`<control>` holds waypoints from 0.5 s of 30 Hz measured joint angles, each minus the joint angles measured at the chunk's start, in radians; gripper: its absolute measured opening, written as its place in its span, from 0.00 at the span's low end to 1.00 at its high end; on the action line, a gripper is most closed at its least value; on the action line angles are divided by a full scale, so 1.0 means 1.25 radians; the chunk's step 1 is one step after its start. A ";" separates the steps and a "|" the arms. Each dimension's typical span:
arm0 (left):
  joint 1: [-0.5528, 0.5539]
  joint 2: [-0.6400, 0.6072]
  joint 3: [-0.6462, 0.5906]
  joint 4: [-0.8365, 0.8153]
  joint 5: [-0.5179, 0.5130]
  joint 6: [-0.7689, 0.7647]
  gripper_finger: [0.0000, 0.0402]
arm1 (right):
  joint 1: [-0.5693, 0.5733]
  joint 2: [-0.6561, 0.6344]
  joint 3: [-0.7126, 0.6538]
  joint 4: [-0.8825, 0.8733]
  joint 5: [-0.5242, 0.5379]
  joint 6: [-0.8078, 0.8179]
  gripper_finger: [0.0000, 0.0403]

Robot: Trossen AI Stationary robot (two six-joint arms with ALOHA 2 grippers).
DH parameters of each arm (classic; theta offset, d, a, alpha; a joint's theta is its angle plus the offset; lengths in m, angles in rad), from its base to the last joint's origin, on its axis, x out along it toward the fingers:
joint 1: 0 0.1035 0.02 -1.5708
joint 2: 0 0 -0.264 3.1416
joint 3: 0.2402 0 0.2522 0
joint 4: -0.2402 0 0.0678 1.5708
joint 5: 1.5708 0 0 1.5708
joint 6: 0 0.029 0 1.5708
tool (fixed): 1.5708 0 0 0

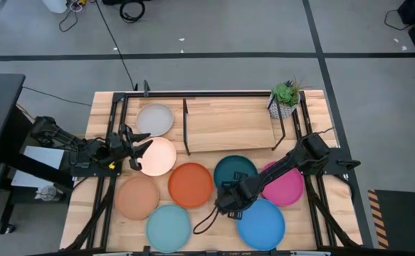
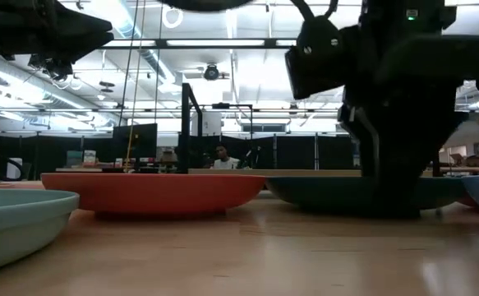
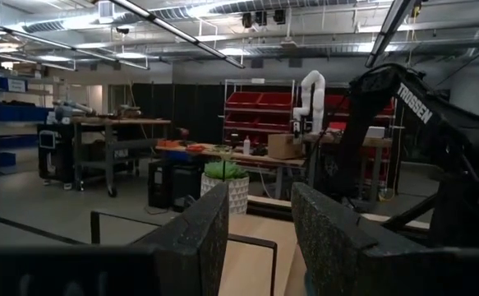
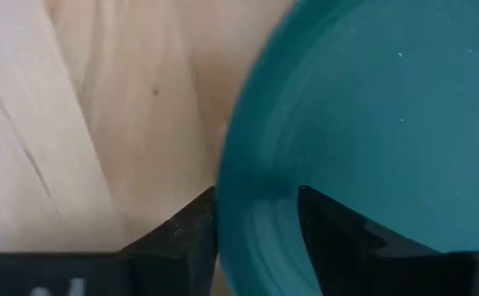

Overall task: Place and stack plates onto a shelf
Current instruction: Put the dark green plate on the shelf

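Right pincer [image 1: 227, 201] lowered, fingers parted; left pincer [image 1: 142, 147] raised.

Dark teal plate [image 1: 233, 171] mid-frame, orange plate [image 1: 190, 185] left of it, magenta plate [image 1: 287, 187] right, bright blue plate [image 1: 262, 222] lower right, light-wood shelf [image 1: 228, 126] above.

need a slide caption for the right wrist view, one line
Right end effector straddling the rim of the dark teal plate, one finger outside and one inside, above the wooden table.

overhead looks straight down, low looks level across the table; both share the orange plate [image 1: 190, 185] [image 2: 153, 191].
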 joint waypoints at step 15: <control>0.000 0.000 0.000 -0.005 0.000 0.000 0.35 | 0.000 -0.016 0.014 -0.016 -0.070 -0.022 0.06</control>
